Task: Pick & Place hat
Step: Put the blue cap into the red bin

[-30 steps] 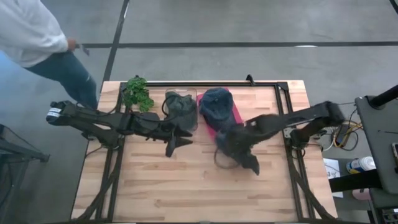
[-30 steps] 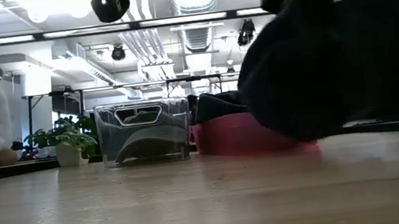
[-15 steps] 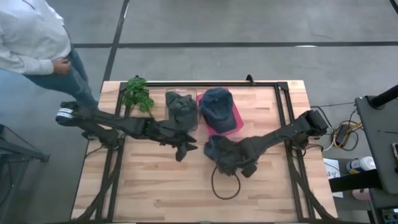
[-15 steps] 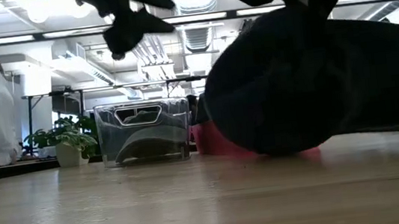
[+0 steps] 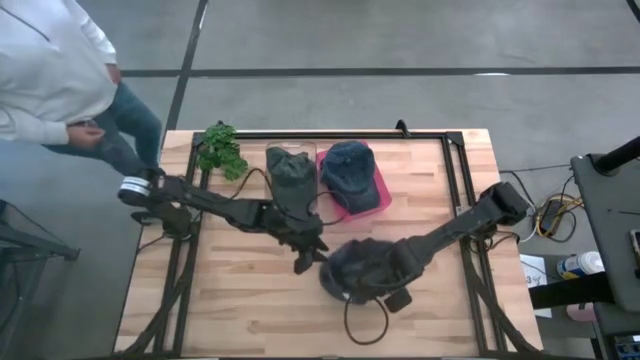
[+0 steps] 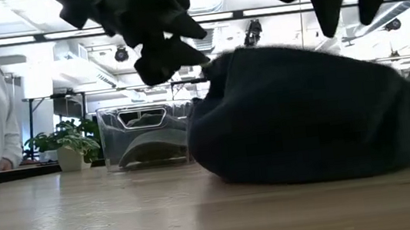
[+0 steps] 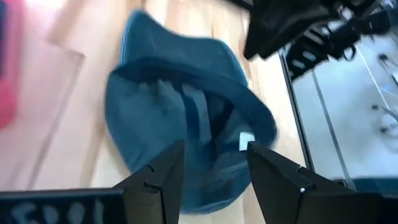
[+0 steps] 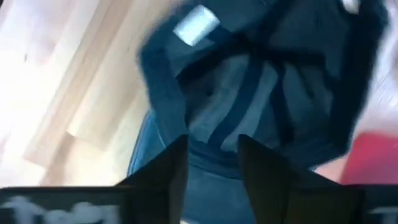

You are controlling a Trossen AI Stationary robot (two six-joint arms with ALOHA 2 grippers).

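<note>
Pink tray [image 5: 382, 192] holds a blue cap [image 5: 348, 166], clear bin [image 5: 291, 180] a green one; both grippers' fingers partly open.

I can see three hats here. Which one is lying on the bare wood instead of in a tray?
The dark blue hat lying upside down near the table's front, between the two tools. The other blue hat sits on a pink tray, and the green hat in a clear one.

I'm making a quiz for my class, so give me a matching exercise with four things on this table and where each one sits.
Things:
1. plant
2. clear bin
3. red tray
4. loose hat

Places:
a. under a blue cap
b. on bare wood between the grippers
c. back left corner
d. holding an olive hat

Pairs: 1-c, 2-d, 3-a, 4-b
</note>
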